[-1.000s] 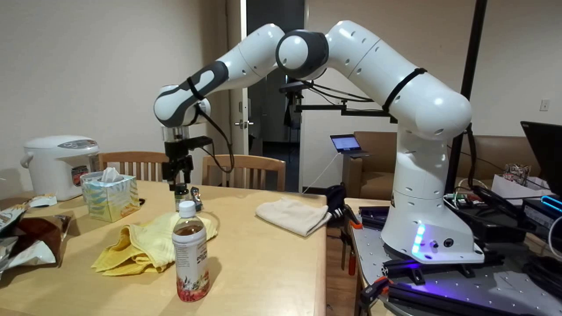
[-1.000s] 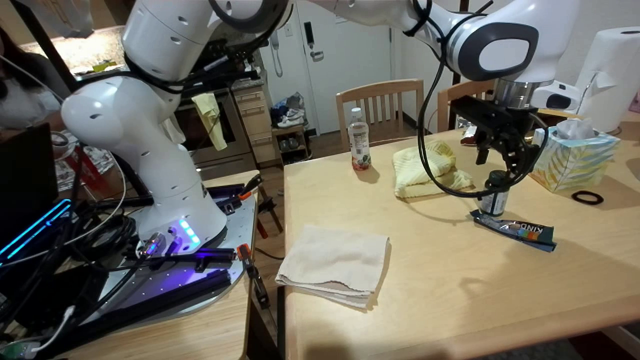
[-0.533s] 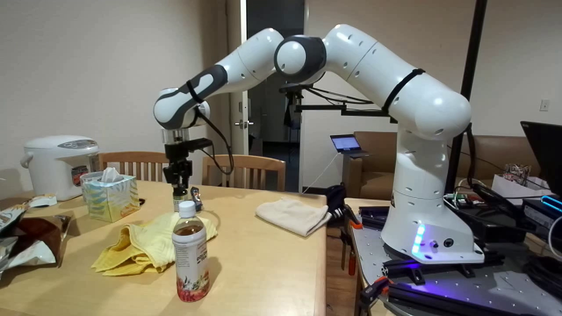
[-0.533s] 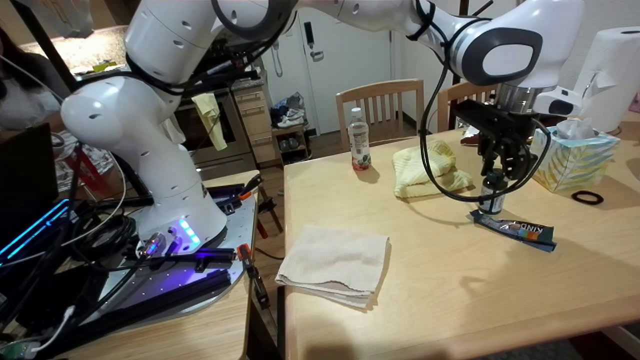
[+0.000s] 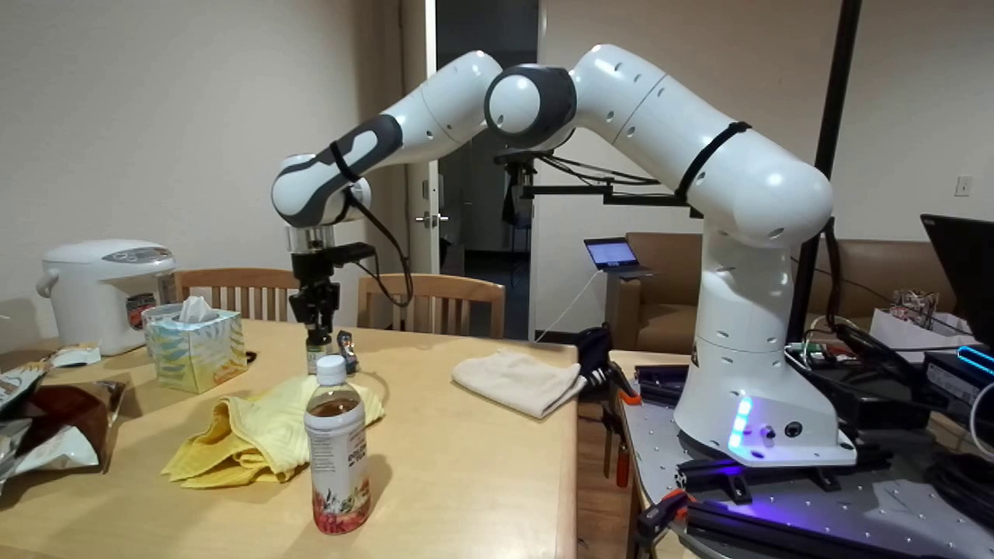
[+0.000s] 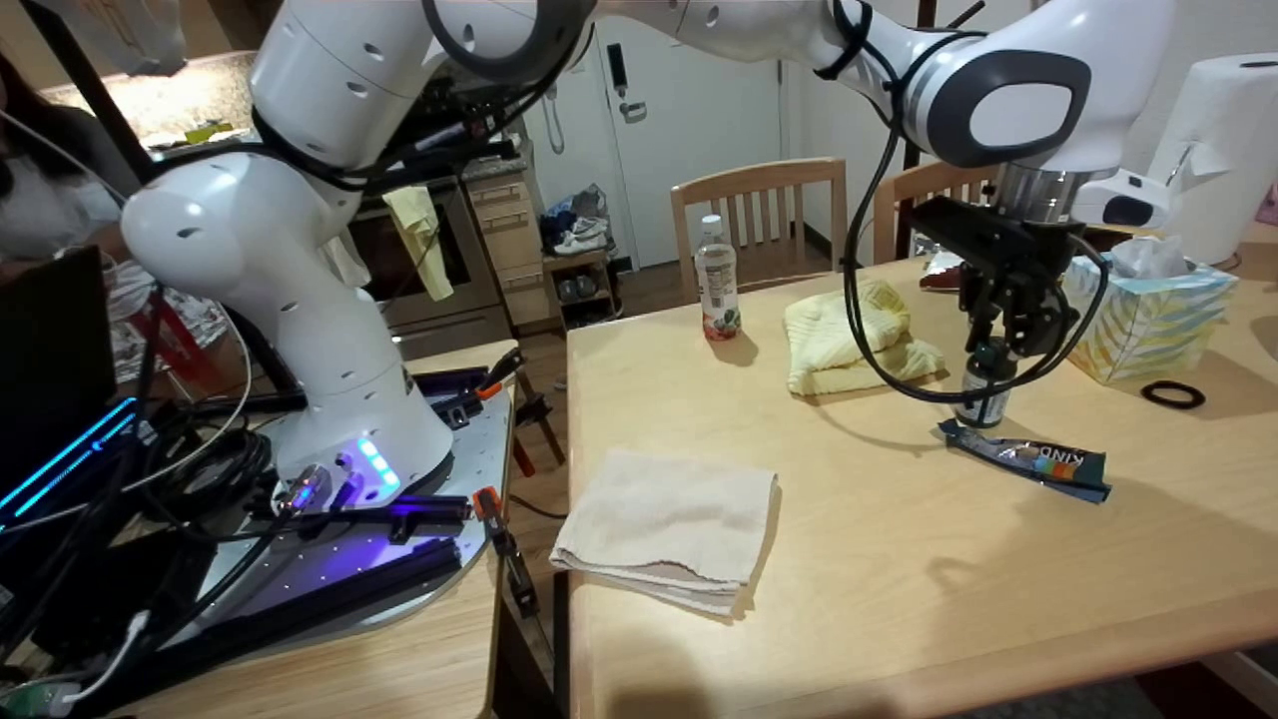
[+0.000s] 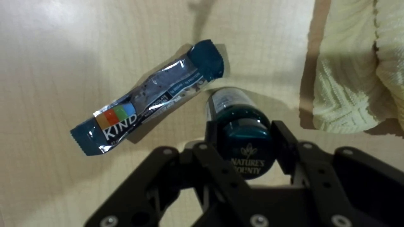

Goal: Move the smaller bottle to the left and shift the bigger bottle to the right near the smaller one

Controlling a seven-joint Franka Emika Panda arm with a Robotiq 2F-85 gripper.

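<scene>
The smaller bottle (image 7: 247,148), short and dark green with gold lettering on its cap, stands upright on the table beside a snack bar. My gripper (image 7: 245,138) points down over it and is shut on its cap, one finger (image 7: 282,143) against each side. In both exterior views the fingers meet the top of the smaller bottle (image 6: 984,399), while its labelled lower part shows beneath. Well apart, near a table edge, the bigger bottle (image 5: 339,466) stands upright with a white cap and red-patterned base; it also appears as the bigger bottle (image 6: 718,285) beyond the yellow cloth.
The KIND snack bar (image 7: 151,97) lies right by the smaller bottle's base. A crumpled yellow cloth (image 5: 256,435) lies between the two bottles. A tissue box (image 6: 1138,310) and a black ring (image 6: 1173,394) sit close by. A folded beige cloth (image 5: 519,380) lies near the robot-side edge.
My gripper has come down onto the smaller bottle, and its fingers have gone from wide apart to closed around the cap. The bigger bottle has stayed in place.
</scene>
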